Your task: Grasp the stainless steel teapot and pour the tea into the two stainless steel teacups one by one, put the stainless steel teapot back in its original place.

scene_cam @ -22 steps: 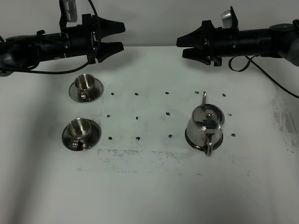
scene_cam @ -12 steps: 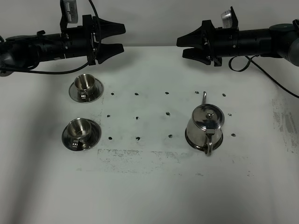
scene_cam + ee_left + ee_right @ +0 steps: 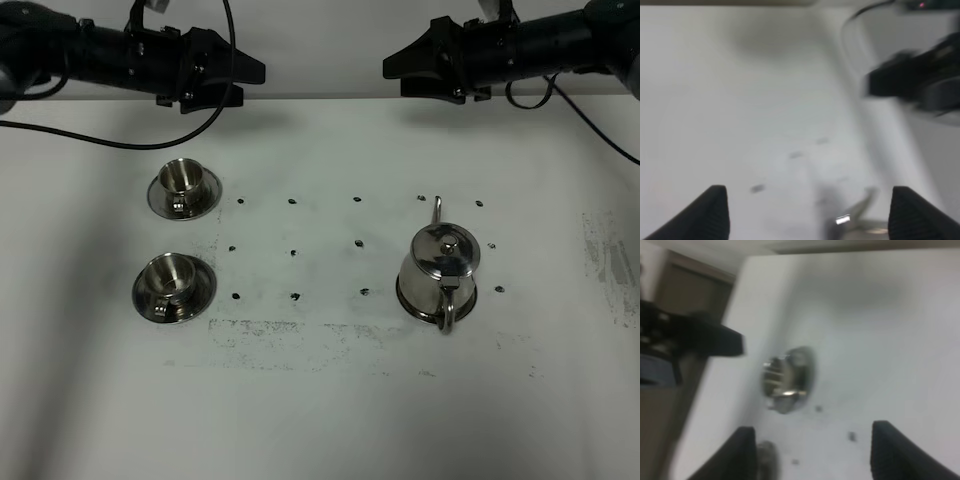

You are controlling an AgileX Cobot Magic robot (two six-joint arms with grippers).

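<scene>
Meanwhile both arms have drawn back toward the far edge of the worktop [image 3: 320, 400] and turned at the wrist, so that the exterior view no longer shows the fingers splayed one above the other as it did a moment ago. The left hand [image 3: 245, 82] and the right hand [image 3: 397, 76] hang well apart from everything on the worktop, both released and empty.

Nothing else has shifted. The stainless steel teapot [image 3: 440, 265] stands upright on the right side, handle toward the camera and spout pointing away. On the left, the far teacup [image 3: 182, 178] and the near teacup [image 3: 170, 278] sit on their saucers.

Only the wrist views show the spread: each has two dark fingers wide apart with mostly bare worktop between. The left wrist view is blurred and catches the other arm. The right wrist view catches a blurred teacup on its saucer and the left hand beyond it.
</scene>
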